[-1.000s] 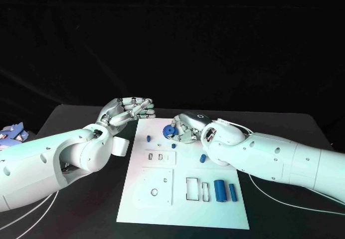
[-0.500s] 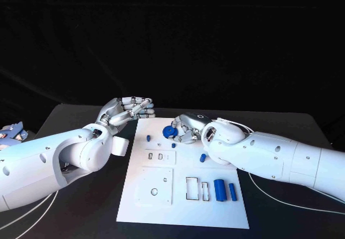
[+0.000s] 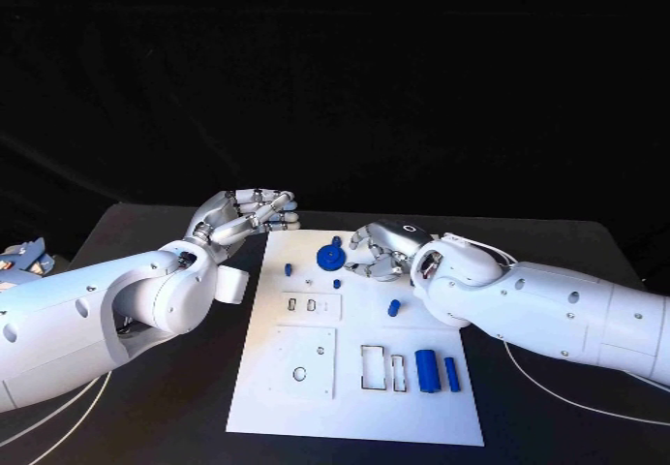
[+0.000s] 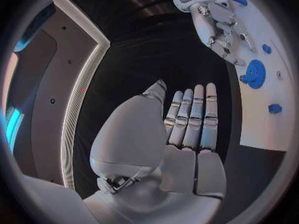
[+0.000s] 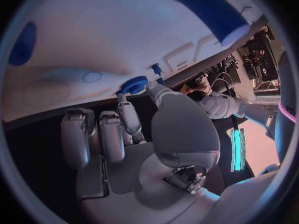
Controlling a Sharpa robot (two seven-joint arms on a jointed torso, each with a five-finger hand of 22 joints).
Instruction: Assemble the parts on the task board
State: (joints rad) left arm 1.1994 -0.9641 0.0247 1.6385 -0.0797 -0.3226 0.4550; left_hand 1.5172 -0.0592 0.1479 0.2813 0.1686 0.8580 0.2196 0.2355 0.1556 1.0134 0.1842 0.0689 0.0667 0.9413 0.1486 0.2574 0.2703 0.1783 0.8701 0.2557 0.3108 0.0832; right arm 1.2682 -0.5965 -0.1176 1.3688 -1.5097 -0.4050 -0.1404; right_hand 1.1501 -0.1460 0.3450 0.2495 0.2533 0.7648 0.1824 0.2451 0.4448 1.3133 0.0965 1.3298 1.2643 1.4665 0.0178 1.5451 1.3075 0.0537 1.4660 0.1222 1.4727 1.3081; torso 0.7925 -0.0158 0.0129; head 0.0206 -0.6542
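Right robot hand (image 3: 380, 254) is just clear of the toothed blue gear (image 3: 331, 257) (fingers apart); left robot hand (image 3: 249, 215) nearly straight, holding nothing.

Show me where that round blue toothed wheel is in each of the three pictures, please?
Head view: blue gear on the white task board, at its far end beside the right hand.
Left wrist view: gear on the board, beyond the right hand.
Right wrist view: gear by that hand's fingertips.
Shared landmark: the board.
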